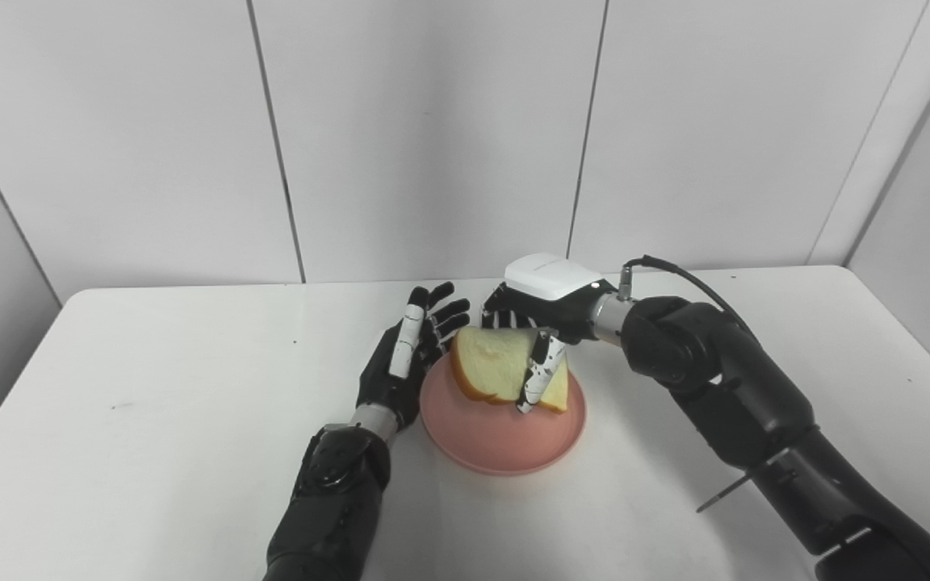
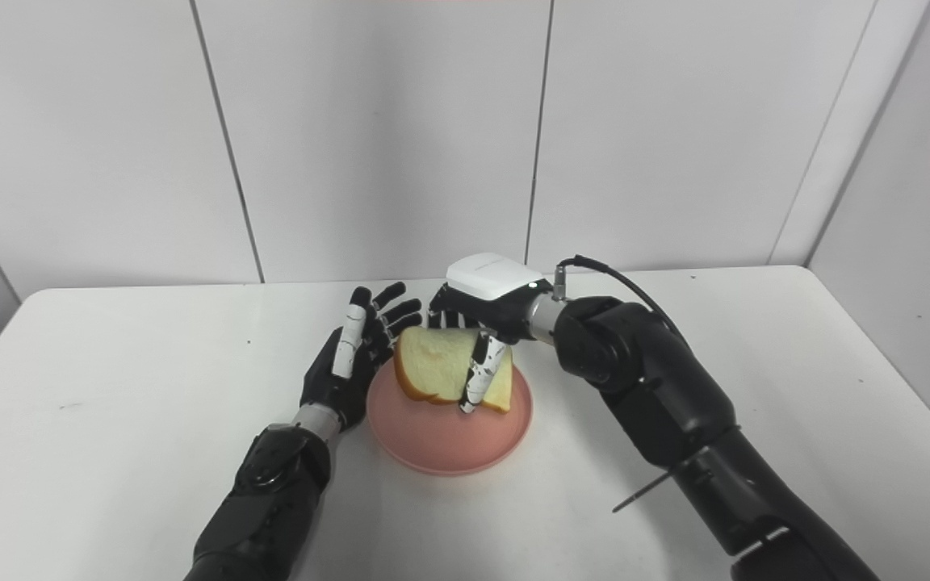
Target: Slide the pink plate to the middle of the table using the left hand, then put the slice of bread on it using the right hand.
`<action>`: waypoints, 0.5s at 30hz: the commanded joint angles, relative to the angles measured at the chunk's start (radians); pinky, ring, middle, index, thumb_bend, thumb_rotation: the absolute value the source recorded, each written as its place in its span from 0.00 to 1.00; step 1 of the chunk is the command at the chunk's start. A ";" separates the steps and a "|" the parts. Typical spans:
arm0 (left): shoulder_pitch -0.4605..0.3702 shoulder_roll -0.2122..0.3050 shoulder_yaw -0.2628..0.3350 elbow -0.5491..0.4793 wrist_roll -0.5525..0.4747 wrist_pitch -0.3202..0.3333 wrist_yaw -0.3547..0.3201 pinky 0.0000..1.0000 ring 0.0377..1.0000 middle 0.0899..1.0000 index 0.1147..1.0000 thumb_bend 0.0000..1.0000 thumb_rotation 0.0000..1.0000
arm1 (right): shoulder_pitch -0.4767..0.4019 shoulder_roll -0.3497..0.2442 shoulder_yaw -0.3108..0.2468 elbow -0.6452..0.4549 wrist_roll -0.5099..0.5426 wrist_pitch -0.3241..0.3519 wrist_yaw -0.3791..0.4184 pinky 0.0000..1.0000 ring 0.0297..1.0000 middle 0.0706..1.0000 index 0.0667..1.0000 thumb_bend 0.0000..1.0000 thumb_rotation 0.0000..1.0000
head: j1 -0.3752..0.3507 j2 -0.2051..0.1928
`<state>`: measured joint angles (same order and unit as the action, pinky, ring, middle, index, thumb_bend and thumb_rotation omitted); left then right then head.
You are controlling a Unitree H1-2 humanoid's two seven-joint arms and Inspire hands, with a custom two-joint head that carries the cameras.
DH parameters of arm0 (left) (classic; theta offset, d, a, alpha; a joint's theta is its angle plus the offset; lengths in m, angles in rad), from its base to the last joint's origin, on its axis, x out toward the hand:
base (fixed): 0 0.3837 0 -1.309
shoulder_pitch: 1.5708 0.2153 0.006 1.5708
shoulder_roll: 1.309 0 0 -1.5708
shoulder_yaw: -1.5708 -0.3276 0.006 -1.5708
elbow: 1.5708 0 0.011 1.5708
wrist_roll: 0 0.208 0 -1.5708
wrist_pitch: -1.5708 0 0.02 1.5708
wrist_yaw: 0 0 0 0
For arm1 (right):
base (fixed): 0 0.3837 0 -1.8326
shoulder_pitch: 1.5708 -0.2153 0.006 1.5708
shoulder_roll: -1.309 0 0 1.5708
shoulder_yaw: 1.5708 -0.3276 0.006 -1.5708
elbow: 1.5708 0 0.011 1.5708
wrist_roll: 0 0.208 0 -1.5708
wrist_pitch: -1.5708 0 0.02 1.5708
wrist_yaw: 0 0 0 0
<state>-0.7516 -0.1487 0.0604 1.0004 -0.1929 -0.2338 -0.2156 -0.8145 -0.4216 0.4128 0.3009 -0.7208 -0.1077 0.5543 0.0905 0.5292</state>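
I see the pink plate [image 1: 505,440] near the middle of the table [image 1: 150,420], with my right hand [image 1: 542,323] clamped on the slice of bread [image 1: 493,363], which tilts steeply just above the plate's far half, its lower edge close to or touching the plate surface. My left hand [image 1: 408,355] stands with fingers spread and holding nothing, just beside the plate's left rim. I judge the risk as follows: releasing at this tilt may let the slice tip over the plate's rim, and the left hand, being so close, could nudge the plate when it withdraws
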 commanded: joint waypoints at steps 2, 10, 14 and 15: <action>0.063 -0.002 -0.002 0.074 0.012 0.052 0.021 0.80 0.83 0.79 0.81 0.92 0.85 | -0.072 0.002 0.002 0.004 0.004 -0.028 -0.028 0.36 0.40 0.44 0.45 0.52 0.15 | 0.001 0.002; 0.057 -0.004 0.002 0.095 0.008 0.043 0.013 0.79 0.83 0.78 0.81 0.92 0.85 | -0.073 0.018 0.021 0.004 0.011 -0.022 -0.020 0.37 0.42 0.46 0.45 0.52 0.15 | -0.005 0.003; 0.060 -0.004 0.003 0.087 0.008 0.045 0.012 0.78 0.82 0.78 0.81 0.93 0.84 | -0.069 0.020 0.031 -0.002 0.008 -0.021 -0.014 0.37 0.42 0.47 0.45 0.52 0.15 | -0.007 0.011; 0.062 -0.003 0.001 0.084 0.011 0.044 0.012 0.77 0.82 0.78 0.80 0.93 0.85 | -0.068 0.021 0.033 -0.005 0.006 -0.019 -0.014 0.37 0.42 0.47 0.45 0.52 0.15 | -0.009 0.013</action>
<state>-0.7585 -0.1522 0.0656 1.0277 -0.1932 -0.2611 -0.2160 -0.8228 -0.3999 0.4537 0.3282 -0.7202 -0.1078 0.5532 0.0813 0.5415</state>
